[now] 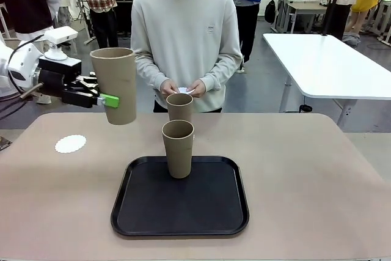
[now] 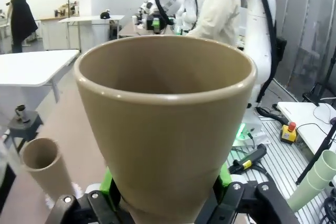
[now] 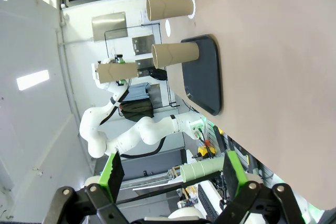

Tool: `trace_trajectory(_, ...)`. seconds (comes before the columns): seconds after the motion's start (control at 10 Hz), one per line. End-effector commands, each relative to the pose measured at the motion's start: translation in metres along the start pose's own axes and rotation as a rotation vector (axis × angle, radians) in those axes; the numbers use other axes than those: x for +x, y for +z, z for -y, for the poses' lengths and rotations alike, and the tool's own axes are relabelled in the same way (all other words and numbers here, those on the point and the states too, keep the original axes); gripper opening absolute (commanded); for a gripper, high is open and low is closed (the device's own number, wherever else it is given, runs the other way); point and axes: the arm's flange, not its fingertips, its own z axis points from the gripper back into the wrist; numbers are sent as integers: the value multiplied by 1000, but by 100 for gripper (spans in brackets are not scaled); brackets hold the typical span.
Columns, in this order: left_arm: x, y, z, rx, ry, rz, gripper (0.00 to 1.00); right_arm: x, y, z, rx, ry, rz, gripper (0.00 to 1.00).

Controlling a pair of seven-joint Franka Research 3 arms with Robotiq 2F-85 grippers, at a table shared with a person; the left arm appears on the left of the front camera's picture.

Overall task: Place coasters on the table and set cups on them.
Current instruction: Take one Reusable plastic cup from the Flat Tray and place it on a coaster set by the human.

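Observation:
My left gripper (image 1: 109,99) is shut on a tall tan cup (image 1: 114,85), held upright in the air over the table's left part. In the left wrist view this cup (image 2: 165,124) sits between the green pads (image 2: 107,182). A white lacy coaster (image 1: 71,143) lies on the beige table (image 1: 305,169) below and left of it. A second cup (image 1: 178,148) stands on the black tray (image 1: 140,212). A third cup (image 1: 179,107) stands at the far edge, on a coaster (image 3: 191,6). The person's hands hold another coaster (image 1: 185,90). My right gripper (image 3: 173,177) is open, high above the table.
The black tray lies in the middle near the front edge. The person stands close against the far edge. A white table (image 1: 330,65) is behind at the right. The beige table's right half is bare.

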Motion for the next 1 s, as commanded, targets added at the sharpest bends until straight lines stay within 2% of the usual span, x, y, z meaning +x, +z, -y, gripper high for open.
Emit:
trace_trajectory(0.0,-9,51,-52,56,-17,38,84,-2,0,0,-5,-2,-5,100)
trace_trajectory(0.2,-28,103,-89,172,56,24,84,-2,0,0,-5,-2,-5,100)
trace_trajectory(0.3,-41,127,-94,226,73,16,84,-2,0,0,-5,-2,-5,100)
trace_trajectory(0.6,-68,181,-96,321,53,-12,84,-2,0,0,-5,-2,-5,100)
trace_trajectory(0.9,-86,225,-88,392,68,2,84,-2,0,0,-5,-2,-5,100)
